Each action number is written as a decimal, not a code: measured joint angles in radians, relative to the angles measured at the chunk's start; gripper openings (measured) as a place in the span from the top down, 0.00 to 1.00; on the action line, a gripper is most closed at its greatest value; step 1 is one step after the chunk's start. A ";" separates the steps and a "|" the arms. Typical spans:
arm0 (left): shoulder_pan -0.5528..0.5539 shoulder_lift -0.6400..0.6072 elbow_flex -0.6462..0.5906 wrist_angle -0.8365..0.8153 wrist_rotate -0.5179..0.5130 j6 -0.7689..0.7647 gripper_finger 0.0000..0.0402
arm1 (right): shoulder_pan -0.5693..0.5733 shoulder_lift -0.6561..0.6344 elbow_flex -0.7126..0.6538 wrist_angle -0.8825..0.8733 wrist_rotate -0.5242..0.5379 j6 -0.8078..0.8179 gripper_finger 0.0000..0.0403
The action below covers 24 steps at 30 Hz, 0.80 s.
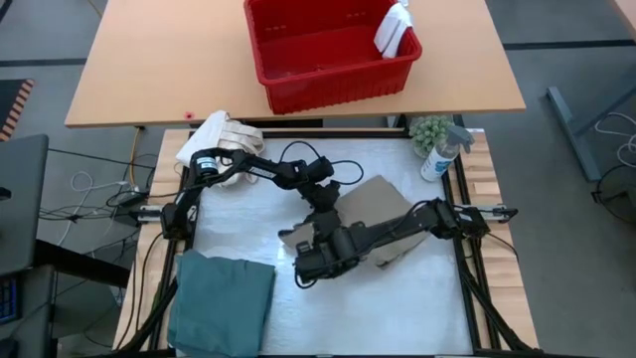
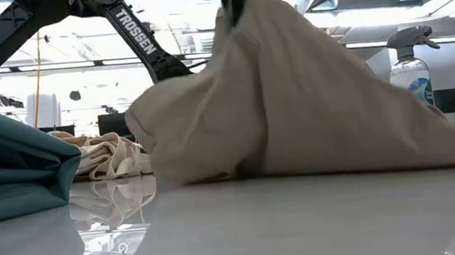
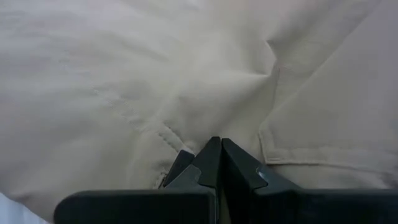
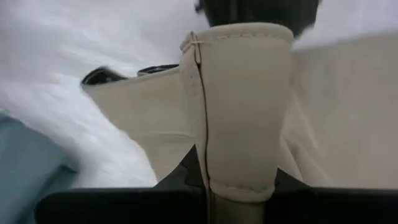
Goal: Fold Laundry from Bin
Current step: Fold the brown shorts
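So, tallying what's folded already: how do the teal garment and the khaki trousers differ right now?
The teal garment lies folded flat at the table's near-left corner, untouched; the khaki trousers sit mid-table, lifted into a peak, held by both the left pincer and the right pincer. Both are out of the red bin.

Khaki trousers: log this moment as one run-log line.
stage: folding | khaki trousers: mid-table, lifted | left gripper: shut on trousers | right gripper: shut on trousers edge | teal garment: folded, near-left | bin: far table
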<state>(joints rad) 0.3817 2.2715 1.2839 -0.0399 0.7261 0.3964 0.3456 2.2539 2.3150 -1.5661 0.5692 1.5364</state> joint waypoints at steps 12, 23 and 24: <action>0.002 -0.002 0.000 0.027 -0.032 -0.106 1.00 | 0.069 -0.196 -0.362 -0.004 0.009 0.330 0.83; -0.001 -0.002 0.000 0.040 -0.048 -0.135 1.00 | 0.079 -0.471 -0.739 -0.001 0.012 0.430 0.83; -0.001 -0.002 0.000 0.040 -0.047 -0.136 1.00 | 0.071 -0.483 -0.750 -0.003 0.012 0.415 0.83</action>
<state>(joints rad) 0.3808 2.2696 1.2839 0.0005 0.6790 0.2605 0.4164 1.7710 1.5649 -1.5691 0.5817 1.9514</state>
